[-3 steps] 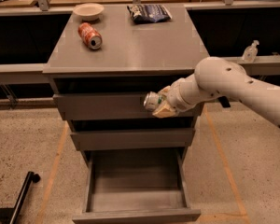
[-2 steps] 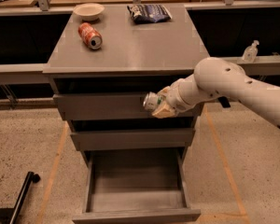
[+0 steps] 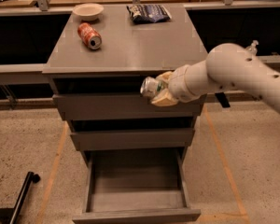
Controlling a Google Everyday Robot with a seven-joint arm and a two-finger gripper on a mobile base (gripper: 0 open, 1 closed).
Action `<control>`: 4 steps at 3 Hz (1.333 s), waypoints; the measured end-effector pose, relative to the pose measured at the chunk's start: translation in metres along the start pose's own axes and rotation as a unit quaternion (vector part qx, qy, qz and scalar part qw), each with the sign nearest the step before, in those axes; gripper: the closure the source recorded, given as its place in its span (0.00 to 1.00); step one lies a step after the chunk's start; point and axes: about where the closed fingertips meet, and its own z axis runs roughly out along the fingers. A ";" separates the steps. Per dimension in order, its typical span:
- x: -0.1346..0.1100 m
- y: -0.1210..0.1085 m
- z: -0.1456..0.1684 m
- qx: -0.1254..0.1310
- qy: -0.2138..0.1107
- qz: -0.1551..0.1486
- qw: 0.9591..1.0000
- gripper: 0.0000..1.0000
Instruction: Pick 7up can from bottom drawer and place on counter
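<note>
My gripper (image 3: 159,90) is shut on the 7up can (image 3: 150,86), a small green-and-silver can held on its side with its shiny end toward the left. It hangs in front of the top drawer, just below the counter's front edge. The counter (image 3: 130,43) is the flat grey top of the cabinet. The bottom drawer (image 3: 136,199) is pulled out and its grey floor shows nothing in it. My white arm reaches in from the right.
On the counter lie a red-orange soda can (image 3: 89,35) at the left, a pale bowl (image 3: 87,10) at the back left and a dark snack bag (image 3: 148,12) at the back. A black pole (image 3: 22,196) lies on the floor at lower left.
The gripper with the can has risen slightly toward the counter's front edge. Everything else stays as it was.
</note>
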 end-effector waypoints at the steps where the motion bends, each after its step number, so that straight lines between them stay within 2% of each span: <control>1: -0.075 -0.031 -0.060 0.054 -0.049 -0.071 0.995 1.00; 2: -0.140 -0.072 -0.114 0.113 -0.056 -0.131 0.983 1.00; 3: -0.176 -0.119 -0.135 0.143 -0.046 -0.160 0.976 1.00; 4: -0.199 -0.134 -0.147 0.159 -0.057 -0.173 0.970 1.00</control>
